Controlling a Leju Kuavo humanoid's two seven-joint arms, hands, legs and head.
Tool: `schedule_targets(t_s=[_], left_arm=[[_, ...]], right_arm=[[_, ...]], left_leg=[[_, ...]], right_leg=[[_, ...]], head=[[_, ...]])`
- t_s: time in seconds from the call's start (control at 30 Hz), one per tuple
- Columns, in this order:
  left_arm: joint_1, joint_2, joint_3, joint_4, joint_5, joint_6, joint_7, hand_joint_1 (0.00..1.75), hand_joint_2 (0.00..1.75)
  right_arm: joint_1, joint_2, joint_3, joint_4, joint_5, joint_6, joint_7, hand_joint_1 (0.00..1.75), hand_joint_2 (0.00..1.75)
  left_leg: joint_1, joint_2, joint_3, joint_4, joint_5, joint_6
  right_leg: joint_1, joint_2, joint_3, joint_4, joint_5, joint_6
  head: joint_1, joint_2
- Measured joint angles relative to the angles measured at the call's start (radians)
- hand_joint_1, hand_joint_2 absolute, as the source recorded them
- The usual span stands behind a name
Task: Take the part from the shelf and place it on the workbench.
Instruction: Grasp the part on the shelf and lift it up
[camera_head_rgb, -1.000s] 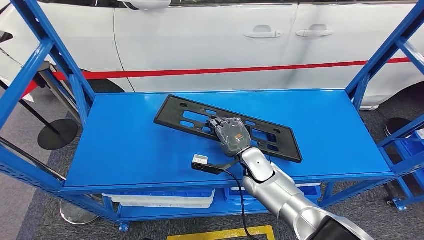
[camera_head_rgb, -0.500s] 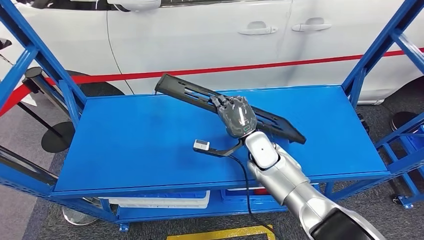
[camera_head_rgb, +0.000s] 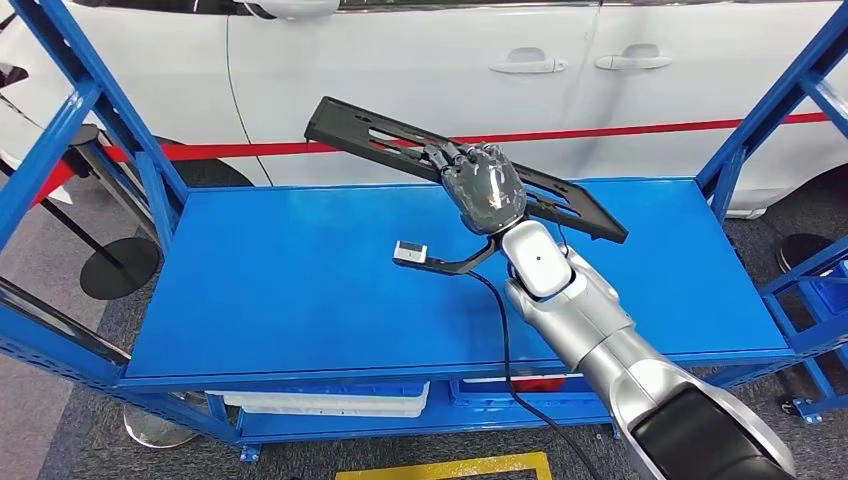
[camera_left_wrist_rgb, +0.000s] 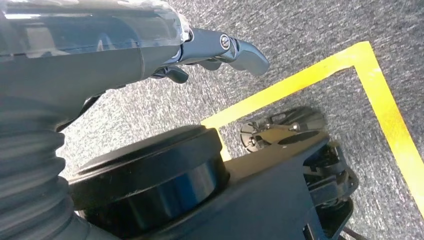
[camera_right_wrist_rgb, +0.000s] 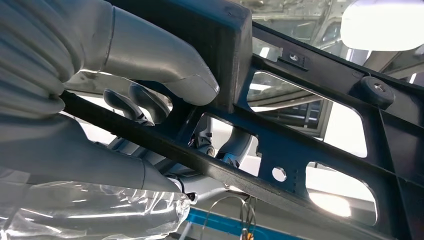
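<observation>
A white car (camera_head_rgb: 420, 70) with a red barrier belt in front of it stands behind a blue shelf (camera_head_rgb: 300, 290), whose flat top carries nothing but the shadow of the arm. The right hand (camera_head_rgb: 488, 190) is raised over the far edge of the shelf, toward 12 o'clock, its fingers (camera_right_wrist_rgb: 150, 102) wrapped through the openings of the black slotted part (camera_head_rgb: 380, 135) and its thumb pressed on the frame. The part hangs clear of the shelf top, tilted, its long end reaching toward 10 o'clock against the car door. The left hand (camera_left_wrist_rgb: 150, 55) hangs low over grey carpet (camera_left_wrist_rgb: 310, 30) beside a yellow floor line (camera_left_wrist_rgb: 380, 100), fingers loosely extended, holding nothing.
</observation>
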Motion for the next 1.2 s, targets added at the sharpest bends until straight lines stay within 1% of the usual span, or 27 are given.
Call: schedule_targets(t_s=[0.03,0.07,0.13,0.17,0.2,0.23,0.27,0.33,0.37,0.4,0.47,0.5,0.53,0.57,0.6,0.63,0.67,0.7,0.77,0.83,0.9,1.0,1.03,1.07,1.1,1.17,1.2], left_arm=[[0.000,0.000,0.000,0.000,0.000,0.000,0.000,0.00,1.75],[0.000,0.000,0.000,0.000,0.000,0.000,0.000,0.00,1.75],[0.000,0.000,0.000,0.000,0.000,0.000,0.001,0.00,1.75],[0.000,0.000,0.000,0.000,0.000,0.000,0.001,0.00,1.75],[0.000,0.000,0.000,0.000,0.000,0.000,0.001,0.00,1.75],[0.000,0.000,0.000,0.000,0.000,0.000,0.001,0.00,1.75],[0.000,0.000,0.000,0.000,0.000,0.001,0.001,0.00,1.75],[0.001,0.000,0.000,0.000,0.000,0.002,0.000,0.00,1.75],[0.001,0.000,0.000,0.000,0.000,0.003,-0.001,0.00,1.75],[0.002,0.000,0.000,0.000,0.000,0.003,-0.002,0.00,1.75],[0.002,0.000,0.000,0.000,0.002,0.005,-0.005,0.00,1.75],[0.002,0.000,0.001,0.000,0.003,0.006,-0.006,0.00,1.75],[0.002,0.000,0.001,0.000,0.004,0.009,-0.007,0.00,1.75],[0.002,-0.001,0.002,0.000,0.004,0.011,-0.008,0.00,1.75],[0.003,-0.001,0.003,0.000,0.006,0.015,-0.008,0.00,1.75],[0.005,-0.001,0.005,0.000,0.009,0.019,-0.008,0.00,1.75],[0.008,-0.001,0.007,0.000,0.013,0.023,-0.008,0.00,1.75],[0.010,-0.001,0.010,0.000,0.016,0.026,-0.009,0.00,1.75],[0.013,-0.001,0.014,0.000,0.019,0.028,-0.013,0.00,1.75],[0.018,-0.003,0.017,0.000,0.021,0.029,-0.017,0.00,1.75],[0.022,-0.007,0.020,0.000,0.022,0.034,-0.020,0.00,1.75],[0.022,-0.014,0.024,0.000,0.022,0.041,-0.014,0.00,1.75],[0.022,-0.015,0.025,0.000,0.022,0.042,-0.011,0.00,1.75],[0.022,-0.016,0.027,0.000,0.022,0.043,-0.007,0.00,1.75],[0.022,-0.018,0.028,0.000,0.023,0.042,-0.002,0.00,1.75],[0.021,-0.020,0.032,0.000,0.024,0.037,0.009,0.00,1.75],[0.020,-0.020,0.034,0.000,0.025,0.032,0.016,0.00,1.75]], right_arm=[[0.001,-0.001,0.000,0.000,0.000,0.000,0.000,1.75,1.75],[0.001,-0.001,0.000,0.000,0.000,0.000,0.000,1.75,1.75],[-0.002,-0.003,0.000,0.000,0.002,0.000,0.002,1.75,1.75],[-0.005,-0.004,0.000,0.000,0.006,0.000,0.006,1.75,1.75],[-0.007,-0.005,0.001,-0.001,0.011,0.000,0.012,1.75,1.75],[-0.009,-0.007,0.003,-0.003,0.019,0.000,0.020,1.75,1.75],[-0.010,-0.010,0.006,-0.006,0.028,0.000,0.030,1.75,1.75],[-0.011,-0.021,0.012,-0.019,0.048,-0.001,0.054,1.75,1.75],[-0.012,-0.027,0.014,-0.030,0.055,-0.001,0.066,1.75,1.75],[-0.012,-0.033,0.015,-0.045,0.057,-0.001,0.075,1.75,1.75],[-0.011,-0.045,0.016,-0.078,0.043,-0.001,0.077,1.75,1.75],[-0.008,-0.051,0.013,-0.096,0.025,-0.001,0.066,1.75,1.75],[-0.002,-0.055,0.005,-0.115,-0.007,-0.001,0.043,1.75,1.75],[0.008,-0.057,-0.009,-0.135,-0.050,-0.001,0.004,1.75,1.75],[0.021,-0.054,-0.032,-0.157,-0.118,-0.001,-0.058,1.75,1.75],[0.034,-0.046,-0.064,-0.175,-0.210,0.000,-0.139,1.75,1.75],[0.046,-0.032,-0.103,-0.186,-0.332,0.000,-0.230,1.75,1.75],[0.058,-0.016,-0.143,-0.195,-0.474,0.002,-0.315,1.75,1.75],[0.089,0.009,-0.193,-0.223,-0.765,0.007,-0.423,1.75,1.75],[0.145,0.018,-0.203,-0.292,-0.962,0.007,-0.472,1.75,1.75],[0.219,0.036,-0.207,-0.385,-1.002,0.002,-0.520,1.75,1.75],[0.341,0.103,-0.248,-0.527,-0.853,-0.002,-0.613,1.75,1.75],[0.379,0.130,-0.270,-0.573,-0.804,-0.002,-0.635,1.75,1.75],[0.409,0.156,-0.290,-0.617,-0.777,-0.002,-0.647,1.75,1.75],[0.432,0.175,-0.304,-0.654,-0.775,-0.002,-0.649,1.75,1.75],[0.458,0.196,-0.309,-0.717,-0.829,-0.003,-0.631,1.75,1.75],[0.467,0.199,-0.304,-0.744,-0.866,-0.003,-0.619,1.75,1.75]], left_leg=[[0.000,0.000,0.000,0.000,-0.001,0.000],[0.000,-0.001,0.001,0.000,-0.001,-0.001],[0.000,-0.003,0.004,0.001,-0.004,-0.005],[-0.001,-0.004,0.004,0.002,-0.006,-0.009],[-0.003,-0.004,0.003,0.002,-0.007,-0.014],[-0.004,-0.004,0.002,0.001,-0.007,-0.019],[-0.005,-0.004,0.001,0.000,-0.006,-0.024],[-0.003,-0.003,0.000,0.003,-0.012,-0.034],[-0.002,-0.001,-0.007,0.021,-0.026,-0.038],[-0.002,0.000,-0.024,0.059,-0.050,-0.040],[-0.001,0.001,-0.080,0.186,-0.111,-0.041],[-0.001,0.001,-0.108,0.245,-0.131,-0.041],[-0.001,0.001,-0.124,0.278,-0.135,-0.041],[-0.001,0.001,-0.122,0.274,-0.119,-0.040],[-0.001,0.001,-0.103,0.233,-0.088,-0.038],[-0.002,0.001,-0.072,0.167,-0.051,-0.034],[-0.004,0.001,-0.042,0.103,-0.023,-0.030],[-0.005,0.001,-0.018,0.050,-0.009,-0.026],[-0.009,-0.002,0.000,0.010,-0.010,-0.020],[-0.005,-0.007,0.004,0.000,-0.008,-0.012],[-0.001,-0.007,0.009,-0.009,-0.004,-0.004],[0.000,-0.003,0.012,-0.011,-0.006,0.001],[0.000,-0.004,0.013,-0.011,-0.007,0.001],[0.001,-0.005,0.015,-0.010,-0.009,0.001],[0.002,-0.006,0.017,-0.009,-0.011,-0.001],[0.003,-0.009,0.023,-0.006,-0.017,-0.009],[0.002,-0.010,0.024,-0.003,-0.020,-0.015]], right_leg=[[-0.003,0.000,-0.014,0.023,0.002,0.002],[-0.005,0.000,-0.008,0.007,0.024,0.003],[-0.010,0.000,0.046,-0.114,0.094,0.001],[-0.008,0.000,0.075,-0.179,0.117,-0.001],[-0.007,0.000,0.094,-0.221,0.129,-0.004],[-0.004,0.001,0.102,-0.241,0.130,-0.007],[0.000,0.002,0.103,-0.245,0.128,-0.010],[-0.002,0.002,0.105,-0.251,0.131,-0.021],[-0.002,0.001,0.107,-0.255,0.132,-0.029],[-0.003,0.000,0.110,-0.259,0.133,-0.036],[0.000,-0.001,0.113,-0.260,0.132,-0.045],[0.002,-0.001,0.114,-0.260,0.131,-0.047],[0.004,-0.001,0.115,-0.259,0.130,-0.048],[0.006,-0.001,0.117,-0.258,0.128,-0.049],[0.007,0.000,0.120,-0.257,0.126,-0.050],[0.008,0.001,0.123,-0.255,0.124,-0.049],[0.010,0.003,0.124,-0.253,0.121,-0.047],[0.012,0.004,0.123,-0.250,0.119,-0.044],[0.014,0.003,0.119,-0.249,0.118,-0.036],[0.012,-0.001,0.119,-0.247,0.115,-0.026],[0.009,-0.001,0.101,-0.205,0.083,-0.015],[0.000,-0.001,0.016,-0.032,0.000,-0.003],[-0.004,-0.001,-0.006,0.009,-0.007,0.001],[-0.008,-0.001,-0.012,0.015,0.004,0.003],[-0.013,-0.001,0.001,-0.015,0.031,0.005],[-0.018,-0.001,0.063,-0.140,0.096,0.006],[-0.017,0.000,0.089,-0.194,0.115,0.004]], head=[[0.000,0.000],[0.000,0.000],[0.000,0.000],[0.000,0.000],[0.000,0.000],[-0.001,0.000],[-0.001,0.000],[-0.001,0.000],[-0.001,0.000],[-0.001,0.000],[-0.002,0.000],[-0.002,0.000],[-0.002,0.000],[-0.002,0.000],[-0.002,0.000],[-0.002,0.000],[-0.002,0.000],[-0.002,0.000],[-0.001,0.000],[0.000,0.000],[0.002,0.000],[0.005,0.000],[0.005,0.000],[0.005,0.000],[0.005,0.000],[0.005,0.000],[0.005,0.000]])
